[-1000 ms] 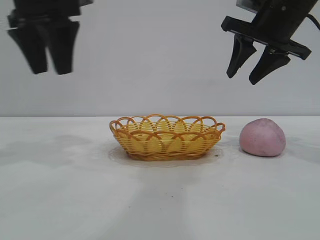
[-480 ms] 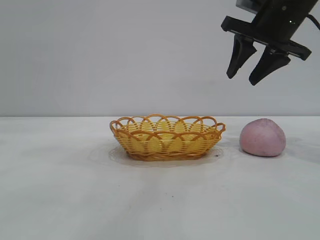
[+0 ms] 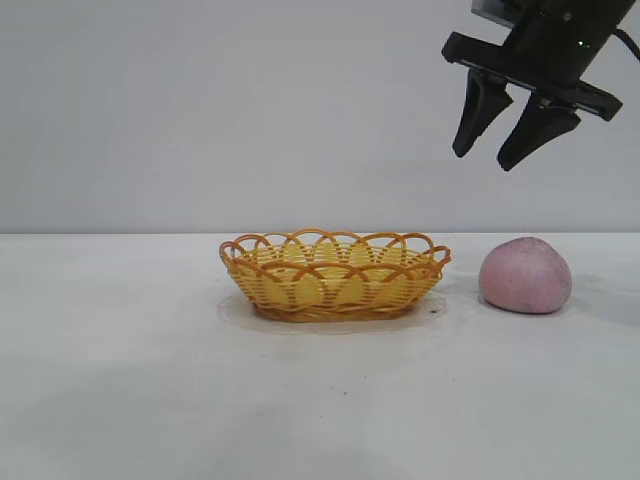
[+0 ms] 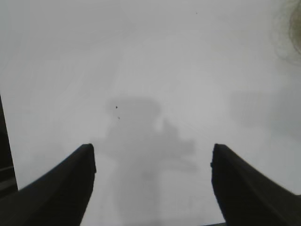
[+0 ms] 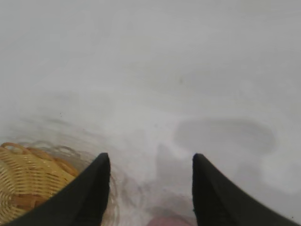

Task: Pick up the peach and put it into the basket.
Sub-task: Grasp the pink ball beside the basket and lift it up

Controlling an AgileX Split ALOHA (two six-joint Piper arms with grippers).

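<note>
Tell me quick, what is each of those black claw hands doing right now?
Left gripper: fingers open, holding nothing, over bare white table.
Right gripper: fingers open, empty, hanging high above the dull pink rounded peach.

The right arm reached in from the upper right of the exterior view, its black wrist block tilted, and the right gripper [image 3: 492,152] hung high in the air with its two dark tapered fingers [image 3: 474,118] pointing down and spread apart. From its own wrist camera those fingers [image 5: 89,193] stood parted with bare space between them. The left arm was out of the exterior view; its wrist camera showed the left gripper [image 4: 151,162] with both fingers [image 4: 61,193] held wide apart.
</note>
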